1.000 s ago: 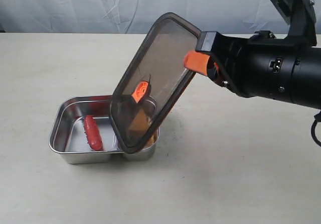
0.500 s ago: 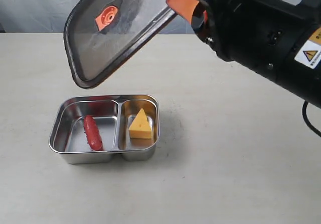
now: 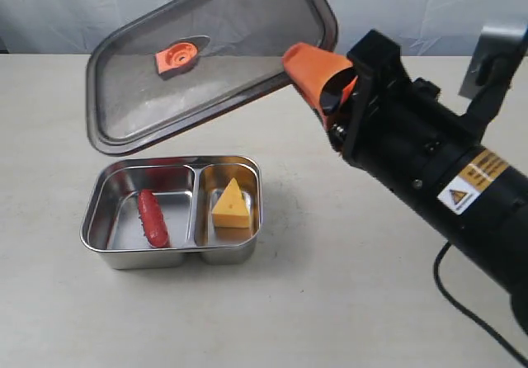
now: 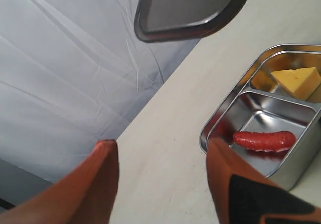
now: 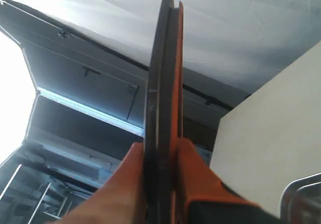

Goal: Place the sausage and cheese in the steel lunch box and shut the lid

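Observation:
The steel lunch box (image 3: 97, 234) sits on the table with the red sausage (image 3: 153, 218) in its left compartment and the yellow cheese (image 3: 232, 205) wedge in its right one. Above it hangs the dark see-through lid (image 3: 231, 46), tilted, its orange valve (image 3: 176, 57) facing up. My right gripper (image 3: 313, 75) is shut on the lid's right edge; the right wrist view shows the lid (image 5: 163, 73) edge-on between the orange fingers (image 5: 193, 169). My left gripper (image 4: 163, 151) stands open with nothing between its fingers, beside the lunch box (image 4: 220, 123), where the sausage (image 4: 263, 139) and cheese (image 4: 296, 81) show.
A pale table (image 3: 330, 302) carries the box. A white cloth backdrop (image 3: 74, 5) hangs behind the table's far edge. The right arm's black body (image 3: 437, 178) stretches over the table's right side, with a cable (image 3: 470, 310) trailing near the front.
The lid, earlier leaning steeply with its lower edge low over the box, has been lifted and turned nearly flat above it. The right arm turned as it raised the lid. Sausage and cheese stayed put.

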`<state>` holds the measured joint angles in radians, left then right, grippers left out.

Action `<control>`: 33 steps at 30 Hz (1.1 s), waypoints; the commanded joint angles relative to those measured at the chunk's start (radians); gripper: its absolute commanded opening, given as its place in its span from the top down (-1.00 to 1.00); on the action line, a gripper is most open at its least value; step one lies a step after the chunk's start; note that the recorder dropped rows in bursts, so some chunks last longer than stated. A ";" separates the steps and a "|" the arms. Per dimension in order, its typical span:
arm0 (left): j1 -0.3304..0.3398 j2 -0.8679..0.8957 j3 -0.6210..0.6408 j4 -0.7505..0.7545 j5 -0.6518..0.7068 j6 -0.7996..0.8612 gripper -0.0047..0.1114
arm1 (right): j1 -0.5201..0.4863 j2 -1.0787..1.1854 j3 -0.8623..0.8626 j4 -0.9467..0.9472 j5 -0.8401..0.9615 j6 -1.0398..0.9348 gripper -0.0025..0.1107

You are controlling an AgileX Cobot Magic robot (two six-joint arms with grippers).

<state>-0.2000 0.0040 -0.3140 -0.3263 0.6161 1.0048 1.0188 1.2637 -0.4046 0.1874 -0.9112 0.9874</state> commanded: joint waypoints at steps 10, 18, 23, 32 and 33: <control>-0.002 -0.004 -0.004 -0.013 -0.010 -0.011 0.04 | 0.380 0.375 -0.077 0.548 -0.310 -0.013 0.97; -0.002 -0.004 -0.004 -0.013 -0.010 -0.011 0.04 | 0.414 0.540 -0.243 0.655 -0.310 -0.068 0.97; -0.002 -0.004 -0.004 -0.016 -0.010 -0.011 0.04 | 0.457 0.589 -0.243 0.800 -0.310 -0.053 0.97; -0.002 -0.004 -0.004 -0.016 -0.010 -0.011 0.04 | 0.479 0.649 -0.243 0.812 -0.310 -0.064 0.97; -0.002 -0.004 -0.004 -0.016 -0.010 -0.011 0.04 | 0.479 0.657 -0.243 0.819 -0.310 -0.066 0.97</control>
<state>-0.2000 0.0040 -0.3140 -0.3263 0.6161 1.0030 1.4928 1.9049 -0.6432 0.9947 -1.1955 0.9344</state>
